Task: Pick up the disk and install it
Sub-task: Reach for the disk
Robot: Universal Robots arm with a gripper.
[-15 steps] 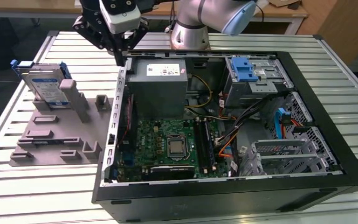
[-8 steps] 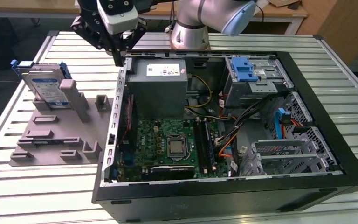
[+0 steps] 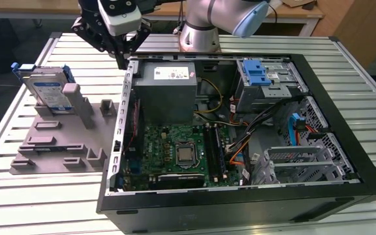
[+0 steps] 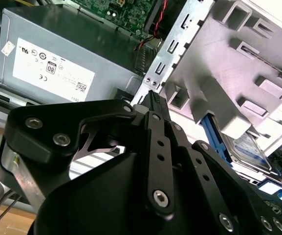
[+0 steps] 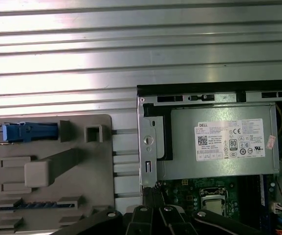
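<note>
Black gripper (image 3: 121,61) empty, fingers pressed together, above black PC case (image 3: 240,210) rim. Silver blue-framed disk (image 3: 46,89) stands well aside in grey holder (image 3: 57,147); prob. best to open wide & square up.

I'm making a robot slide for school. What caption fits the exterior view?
End effector hovers near the open computer, disk standing on edge in its grey holder.

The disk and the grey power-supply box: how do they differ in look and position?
The disk is thin, with a blue-and-white label and blue frame; the power-supply box is bulky, grey, with a white sticker. The disk stands on edge in the grey holder outside the computer case; the power-supply box sits inside it. Both are rectangular.
</note>
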